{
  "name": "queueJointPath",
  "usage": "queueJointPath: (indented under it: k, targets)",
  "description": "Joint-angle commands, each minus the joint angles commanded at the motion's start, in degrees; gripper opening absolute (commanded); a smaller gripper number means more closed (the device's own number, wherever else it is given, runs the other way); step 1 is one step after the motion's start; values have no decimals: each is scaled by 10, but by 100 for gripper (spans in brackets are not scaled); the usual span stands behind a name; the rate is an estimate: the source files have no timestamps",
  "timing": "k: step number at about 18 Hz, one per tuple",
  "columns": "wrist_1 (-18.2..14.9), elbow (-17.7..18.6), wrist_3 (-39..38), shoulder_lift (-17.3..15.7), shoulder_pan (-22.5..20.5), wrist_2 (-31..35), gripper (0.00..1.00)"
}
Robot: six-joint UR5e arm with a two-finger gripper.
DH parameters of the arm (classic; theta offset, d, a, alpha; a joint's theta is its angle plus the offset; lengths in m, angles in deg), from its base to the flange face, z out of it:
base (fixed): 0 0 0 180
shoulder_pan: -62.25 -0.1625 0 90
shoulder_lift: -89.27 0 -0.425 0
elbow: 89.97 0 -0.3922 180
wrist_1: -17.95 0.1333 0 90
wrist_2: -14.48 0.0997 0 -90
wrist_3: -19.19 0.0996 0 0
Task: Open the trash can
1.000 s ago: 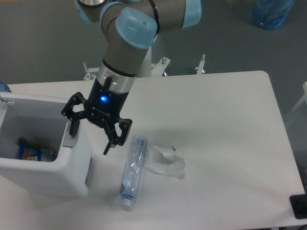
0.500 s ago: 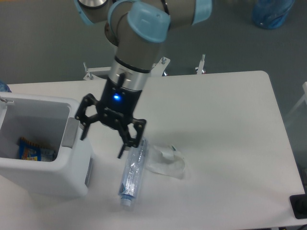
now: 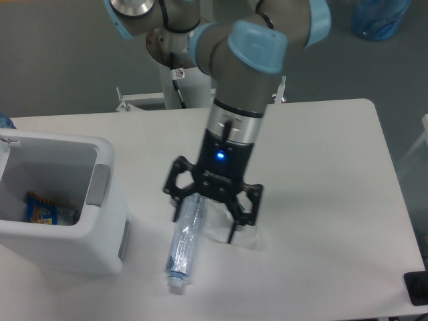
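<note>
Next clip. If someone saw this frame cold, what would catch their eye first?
Most likely the gripper, mid-table with a blue light lit on its body, jaws spread wide above the plastic bottle lying on the table. Next, the trash can at the left edge, its top open, with a colourful wrapper visible inside. A crumpled clear plastic piece lies beside the bottle.

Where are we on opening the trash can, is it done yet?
It looks done: the trash can stands open, with a colourful wrapper visible inside. The gripper is open, holding nothing, above the plastic bottle and clear wrapper on the table. Nothing seems left for the opening itself.
</note>
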Motion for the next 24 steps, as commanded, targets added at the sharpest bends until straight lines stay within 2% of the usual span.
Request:
queueJointPath:
  k: [8,12,14,15,18,24]
  targets:
    - [-16,-5,91,33,-59,110,100]
    - [-96,-46,143,50,-68,127,100]
    - [-133,-48,203,54,-68,139,100]
    - [-141,-47,228,55,-67,150,100]
    - [-144,-37,260,57,-62,180,100]
    - [-141,-23,260,58,-61,187,100]
